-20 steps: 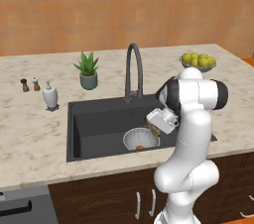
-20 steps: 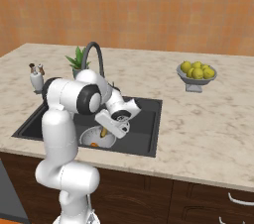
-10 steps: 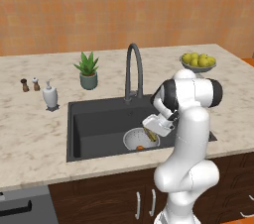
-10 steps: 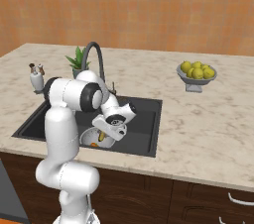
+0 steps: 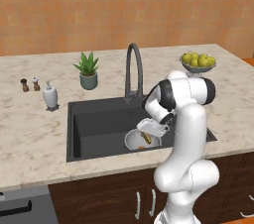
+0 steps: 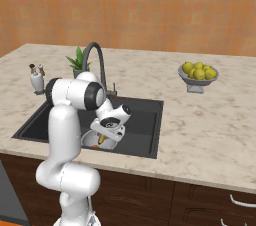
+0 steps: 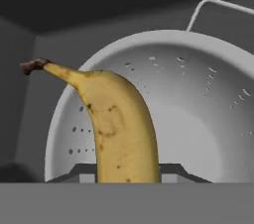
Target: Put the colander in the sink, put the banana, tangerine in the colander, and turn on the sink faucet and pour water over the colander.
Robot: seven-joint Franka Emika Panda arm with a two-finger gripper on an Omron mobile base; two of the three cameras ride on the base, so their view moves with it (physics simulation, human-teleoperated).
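A: Banana (image 7: 121, 129) fills the hand view, its base rising between the jaws, which pinch it, its brown stem pointing to ten o'clock over the bowl of the colander (image 7: 198, 119).

B: Why is it carried that way?

A: Likely so the fruit can drop straight into the colander. In the left base view the gripper (image 5: 150, 134) hangs right over the colander (image 5: 133, 141), which sits on the floor of the sink (image 5: 99, 124) at about five o'clock from the basin's centre, close to the front wall.

B: And the colander is there because?

A: It needs to be within reach of the sink faucet (image 5: 133, 69), which stands at twelve o'clock on the back rim, so water can later run over the fruit.

B: Count things for me.

A: One banana, one colander, one faucet, one sink. At eleven o'clock on the counter (image 5: 30, 134) are one potted plant (image 5: 88, 71), one white soap dispenser (image 5: 49, 96) and two small brown shakers (image 5: 30, 84). At two o'clock sits one grey footed bowl of yellow-green fruit (image 5: 198, 62); I can't count its pieces exactly.

B: The tangerine?

A: A small orange patch beside the banana in the colander may be it; I can't tell for sure.
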